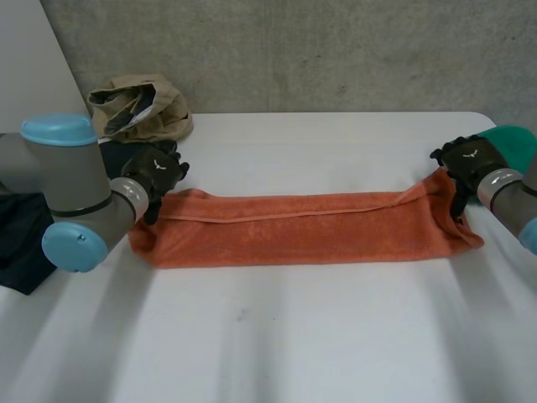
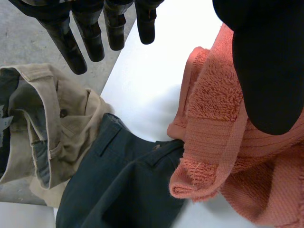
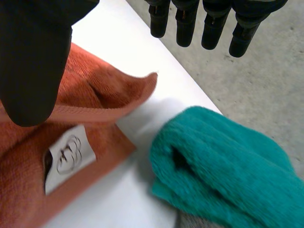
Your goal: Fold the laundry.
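While poised at the far corners of the orange towel [image 1: 302,227], holds left hand [image 1: 155,176] and right hand [image 1: 464,164] open, fingers straight, well off thumbs. Has towel folded into a long strip, left to right across mid table [image 1: 294,344].

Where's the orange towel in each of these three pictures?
Head view: towel stretched flat across the table.
Left wrist view: bunched end under the left hand, beside dark trousers.
Right wrist view: labelled end under the right hand, beside green cloth.
Shared landmark: the white table.
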{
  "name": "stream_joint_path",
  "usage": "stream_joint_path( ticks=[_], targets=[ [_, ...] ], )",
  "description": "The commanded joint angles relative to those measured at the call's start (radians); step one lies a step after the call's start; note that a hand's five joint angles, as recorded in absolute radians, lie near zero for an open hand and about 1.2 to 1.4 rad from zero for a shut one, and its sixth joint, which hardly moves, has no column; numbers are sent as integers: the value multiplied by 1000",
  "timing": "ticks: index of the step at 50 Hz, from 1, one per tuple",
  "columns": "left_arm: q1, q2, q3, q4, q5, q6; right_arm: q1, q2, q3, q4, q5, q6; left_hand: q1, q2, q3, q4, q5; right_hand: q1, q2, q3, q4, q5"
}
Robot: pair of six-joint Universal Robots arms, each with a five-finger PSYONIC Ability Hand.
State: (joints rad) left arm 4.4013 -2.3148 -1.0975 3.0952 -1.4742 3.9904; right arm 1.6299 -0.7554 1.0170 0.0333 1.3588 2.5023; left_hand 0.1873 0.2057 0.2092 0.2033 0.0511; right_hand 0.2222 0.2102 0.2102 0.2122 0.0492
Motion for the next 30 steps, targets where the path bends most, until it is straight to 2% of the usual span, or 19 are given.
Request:
stream_joint_path(
  ticks=[1,7,12,16,22,30],
  targets=[
    [7,-122,118,20,29,1,27,112,-116,-23,-35,79,-13,-31,-35,-29,-51,-48,-36,-36,-38,-49],
    [26,-253,295,79,23,-5,39,232,-270,-78,-30,151,-13,-31,-35,-29,-51,-48,-36,-36,-38,-49],
    [38,-376,494,193,23,-13,53,347,-421,-177,52,187,-13,-31,-35,-29,-51,-48,-36,-36,-38,-49],
    [38,-414,588,212,28,-45,65,392,-474,-280,112,178,-13,-31,-35,-29,-51,-48,-36,-36,-38,-49],
    [21,-374,555,197,52,-132,67,367,-431,-319,118,161,-13,-31,-35,-29,-51,-48,-36,-36,-38,-49],
    [26,-238,323,260,52,-166,47,200,-207,-342,72,162,-13,-31,-35,-29,-51,-48,-36,-36,-38,-49]
  ],
)
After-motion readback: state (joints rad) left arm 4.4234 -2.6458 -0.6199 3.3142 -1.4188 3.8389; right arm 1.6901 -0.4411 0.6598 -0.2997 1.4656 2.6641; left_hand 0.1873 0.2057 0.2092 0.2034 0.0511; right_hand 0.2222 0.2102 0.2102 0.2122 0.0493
